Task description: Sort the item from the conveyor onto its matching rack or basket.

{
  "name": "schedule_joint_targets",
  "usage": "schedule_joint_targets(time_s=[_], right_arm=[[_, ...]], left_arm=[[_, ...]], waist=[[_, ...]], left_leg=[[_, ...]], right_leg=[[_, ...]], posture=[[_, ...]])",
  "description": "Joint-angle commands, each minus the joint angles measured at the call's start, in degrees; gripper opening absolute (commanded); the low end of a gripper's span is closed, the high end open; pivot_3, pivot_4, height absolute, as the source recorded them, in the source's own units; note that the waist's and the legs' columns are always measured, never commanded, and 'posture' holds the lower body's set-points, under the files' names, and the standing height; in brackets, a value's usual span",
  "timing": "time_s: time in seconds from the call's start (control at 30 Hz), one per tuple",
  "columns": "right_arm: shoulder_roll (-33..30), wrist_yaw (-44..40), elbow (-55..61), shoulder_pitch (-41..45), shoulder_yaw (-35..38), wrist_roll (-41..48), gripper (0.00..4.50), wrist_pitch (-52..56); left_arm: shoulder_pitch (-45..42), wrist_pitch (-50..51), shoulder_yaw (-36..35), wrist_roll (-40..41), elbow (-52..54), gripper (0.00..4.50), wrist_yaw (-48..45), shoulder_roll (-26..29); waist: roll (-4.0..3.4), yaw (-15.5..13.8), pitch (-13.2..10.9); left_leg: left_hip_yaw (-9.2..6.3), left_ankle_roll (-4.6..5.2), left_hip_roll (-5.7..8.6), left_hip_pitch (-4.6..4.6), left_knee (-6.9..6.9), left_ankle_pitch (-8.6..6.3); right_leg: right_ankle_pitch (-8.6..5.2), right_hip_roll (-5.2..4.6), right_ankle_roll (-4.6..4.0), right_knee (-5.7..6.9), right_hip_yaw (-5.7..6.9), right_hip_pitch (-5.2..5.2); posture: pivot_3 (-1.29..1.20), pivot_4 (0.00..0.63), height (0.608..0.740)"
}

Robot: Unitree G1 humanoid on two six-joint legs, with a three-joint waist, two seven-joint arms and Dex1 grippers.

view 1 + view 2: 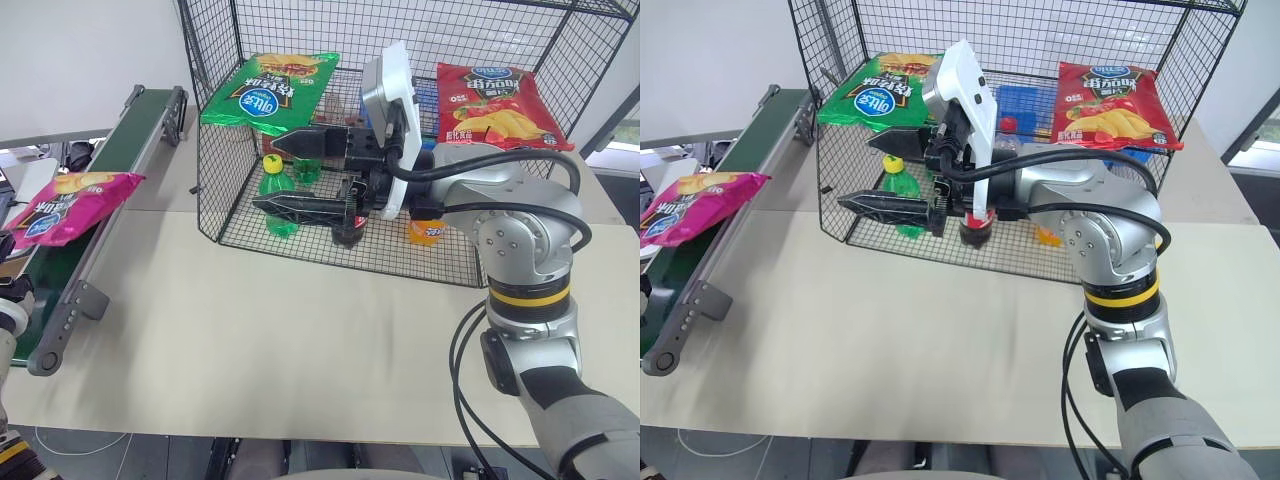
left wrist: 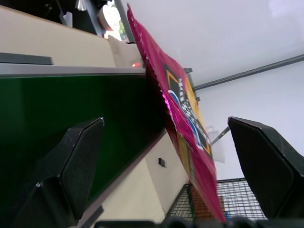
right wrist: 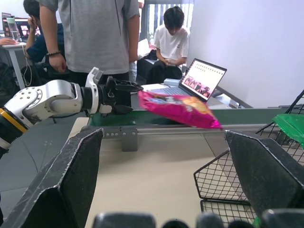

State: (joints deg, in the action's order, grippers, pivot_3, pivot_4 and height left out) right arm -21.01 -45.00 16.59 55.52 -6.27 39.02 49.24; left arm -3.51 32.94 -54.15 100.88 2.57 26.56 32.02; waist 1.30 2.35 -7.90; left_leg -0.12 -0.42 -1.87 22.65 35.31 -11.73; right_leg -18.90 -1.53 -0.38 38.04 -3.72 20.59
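The left gripper (image 3: 127, 96) has its two black fingers (image 2: 78, 161) spread wide, one on each side of the pink chip bag (image 1: 66, 205) with nothing pinched between them; whether either finger touches the bag cannot be told. The bag lies on the dark green conveyor (image 1: 118, 165), its near end lifted off the belt and jutting past the grey side rail toward the table (the right wrist view shows that end hanging in the air). The right gripper (image 1: 275, 175) is also fully open and holds nothing, pointing sideways toward the conveyor in front of the black wire rack (image 1: 215, 170), well apart from the pink bag. Behind that gripper, inside the rack, a green soda bottle (image 1: 276, 200) with a yellow cap stands on the lower wire tier, with an orange bottle (image 1: 425, 232) further along. A green chip bag (image 1: 270, 92) and a red chip bag (image 1: 497, 105) lie higher up in the rack, and a blue crate (image 1: 1025, 105) shows between them. Beyond the conveyor sits an open laptop (image 3: 202, 78), with people standing and sitting behind it
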Motion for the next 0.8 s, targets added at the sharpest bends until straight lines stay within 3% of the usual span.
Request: schedule_joint_targets(time_s=[0.03, 0.17, 0.2, 0.27, 0.5, 0.53, 0.8], right_arm=[[-0.35, 0.6, 2.44, 0.47, 1.32, 1.09, 4.5, 0.13], [-0.37, 1.36, 3.17, 0.16, 1.52, 1.4, 4.5, 0.56], [-0.39, 1.5, 3.22, 0.14, 1.51, 1.43, 4.5, 0.57], [-0.44, 1.78, 3.27, 0.09, 1.46, 1.42, 4.5, 0.58], [-0.83, 1.74, 3.16, -0.01, 1.05, 1.08, 4.5, 0.1], [-0.82, 1.73, 3.11, 0.02, 1.01, 1.08, 4.5, 0.07], [-0.68, 1.18, 2.29, 0.16, 0.71, 0.66, 4.5, -0.62]], left_arm=[[-0.31, 0.2, -0.23, 0.07, -0.99, 4.47, -1.18, 1.66], [-0.13, 0.26, -0.14, -0.8, -1.73, 4.47, -2.1, 1.71], [-0.35, 0.0, -0.2, -1.09, -1.83, 4.23, -2.18, 1.68], [-0.46, -0.12, -0.25, -1.39, -1.93, 3.62, -2.37, 1.69], [-0.24, 0.05, -0.6, -1.15, -0.92, 0.29, -2.75, 1.34], [-0.1, 0.08, -0.66, -1.1, -0.8, 0.09, -2.77, 1.31], [-0.19, 0.19, -1.16, 0.28, 1.76, 0.09, -4.16, 1.88]], waist=[[0.0, 0.04, 0.0], [0.0, 0.05, 0.0], [0.0, 0.04, 0.0], [0.0, 0.03, 0.0], [0.0, 0.06, 0.0], [0.0, 0.06, 0.0], [0.0, 0.03, 0.0]], left_leg=[[0.0, 0.0, 0.0, 0.0, 0.0, 0.0], [0.0, -0.01, -0.01, 0.02, -0.01, 0.0], [0.0, -0.01, -0.01, 0.02, -0.02, 0.0], [0.0, -0.01, -0.01, 0.04, -0.01, 0.0], [-0.01, -0.01, -0.02, 0.13, -0.02, 0.0], [0.0, -0.01, -0.02, 0.14, -0.02, 0.0], [-0.01, -0.03, -0.03, 0.24, -0.02, 0.01]], right_leg=[[0.0, 0.0, 0.0, 0.0, 0.0, 0.01], [0.0, 0.0, 0.0, 0.0, -0.01, 0.04], [0.0, 0.0, 0.0, 0.0, -0.02, 0.04], [0.0, -0.02, 0.0, 0.0, -0.04, 0.05], [0.0, -0.05, -0.01, 0.0, -0.09, 0.16], [0.0, -0.05, -0.01, 0.0, -0.09, 0.17], [0.01, -0.09, -0.02, 0.01, -0.11, 0.31]], posture=[[0.0, 0.15, 0.74], [0.0, 0.15, 0.74], [0.0, 0.15, 0.74], [0.0, 0.15, 0.74], [0.0, 0.15, 0.74], [0.0, 0.15, 0.74], [0.0, 0.15, 0.74]])
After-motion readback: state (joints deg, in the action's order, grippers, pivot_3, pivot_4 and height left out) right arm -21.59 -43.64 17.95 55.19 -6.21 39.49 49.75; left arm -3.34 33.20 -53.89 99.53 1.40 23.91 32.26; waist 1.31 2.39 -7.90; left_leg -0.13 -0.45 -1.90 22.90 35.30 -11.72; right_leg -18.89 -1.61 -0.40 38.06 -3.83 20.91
